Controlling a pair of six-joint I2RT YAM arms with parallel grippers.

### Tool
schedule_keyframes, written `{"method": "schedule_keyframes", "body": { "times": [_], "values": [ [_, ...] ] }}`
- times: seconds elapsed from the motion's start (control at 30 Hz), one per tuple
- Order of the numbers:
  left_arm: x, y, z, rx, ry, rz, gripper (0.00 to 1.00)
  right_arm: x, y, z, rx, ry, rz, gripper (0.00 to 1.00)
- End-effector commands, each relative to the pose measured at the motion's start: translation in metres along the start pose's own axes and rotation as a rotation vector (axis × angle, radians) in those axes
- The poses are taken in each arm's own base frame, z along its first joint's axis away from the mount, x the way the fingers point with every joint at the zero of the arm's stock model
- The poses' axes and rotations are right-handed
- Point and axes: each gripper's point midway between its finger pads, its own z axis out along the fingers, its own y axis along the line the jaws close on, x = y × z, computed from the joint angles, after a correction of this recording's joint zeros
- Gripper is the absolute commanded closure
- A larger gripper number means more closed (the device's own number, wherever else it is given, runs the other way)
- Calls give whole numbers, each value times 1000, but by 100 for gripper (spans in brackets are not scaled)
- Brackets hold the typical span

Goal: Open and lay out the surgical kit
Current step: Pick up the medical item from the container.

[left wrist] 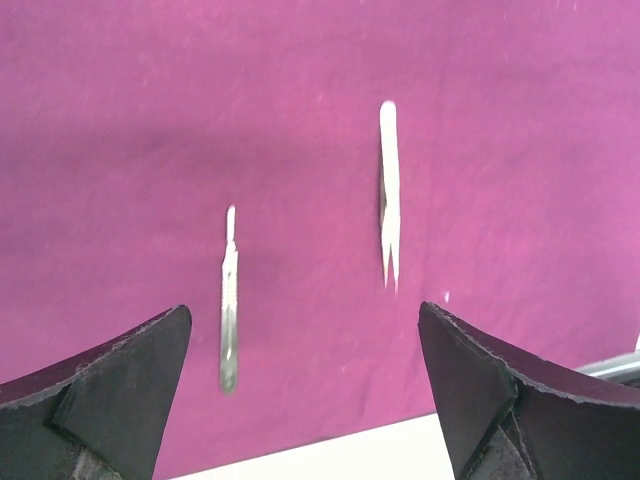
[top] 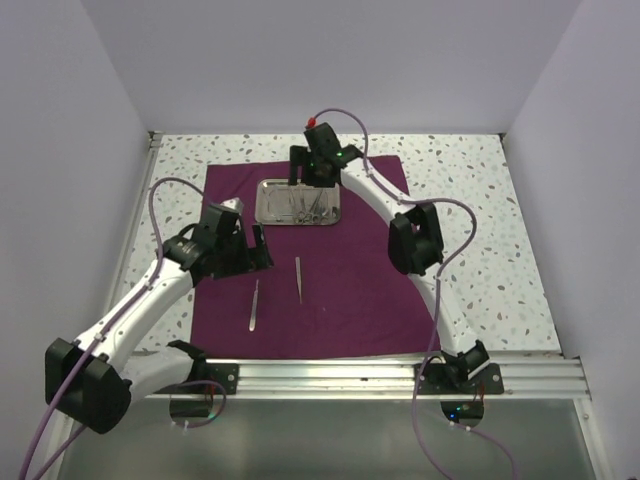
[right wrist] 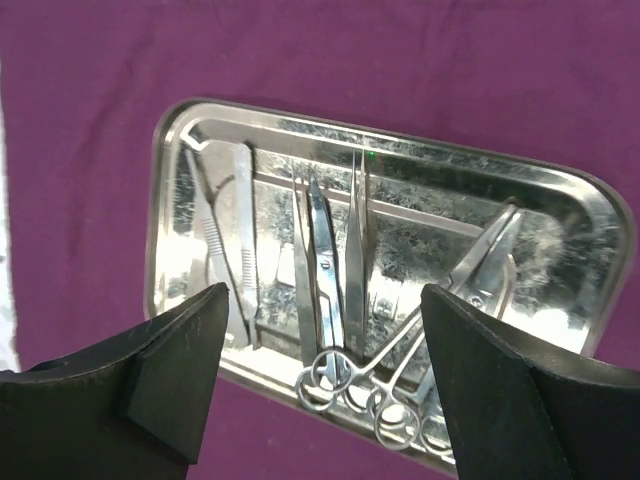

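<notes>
The surgical kit's maroon cloth [top: 350, 300] lies spread flat on the table. A shiny steel tray [top: 270, 212] rests on the cloth's far part and holds several instruments, among them ring-handled forceps [right wrist: 400, 405] and scissors [right wrist: 322, 250]. On the cloth lie thin tweezers [top: 298, 280] [left wrist: 389, 190] and a flat silver handle [top: 254, 305] [left wrist: 229, 300]. My left gripper [top: 258, 248] [left wrist: 305, 345] hovers open over these two, holding nothing. Over the tray's far part my right gripper [top: 305, 172] [right wrist: 325, 325] is open, with the ring handles seen through the gap.
The cloth sits on a speckled white tabletop [top: 480, 200] enclosed by white walls on three sides. An aluminium rail [top: 330, 377] with both arm bases runs along the near edge. Purple cables loop beside each arm.
</notes>
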Motion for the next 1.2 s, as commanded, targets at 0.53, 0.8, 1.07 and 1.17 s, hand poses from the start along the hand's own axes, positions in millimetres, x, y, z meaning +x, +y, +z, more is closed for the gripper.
{"method": "schedule_keyframes", "body": {
  "times": [0.53,0.8,1.07,1.17],
  "values": [
    [34,29,-38,-40,12,54,1,25,-7,52,163,-40,-51,48],
    [31,36,-39,-66,-7,85,1,60,-26,57,287,32,-129,75],
    [24,39,-41,-91,-29,106,1,74,-30,50,304,80,-152,100],
    [21,39,-40,-96,-35,107,0,39,-11,32,256,-10,-161,100]
  ]
}}
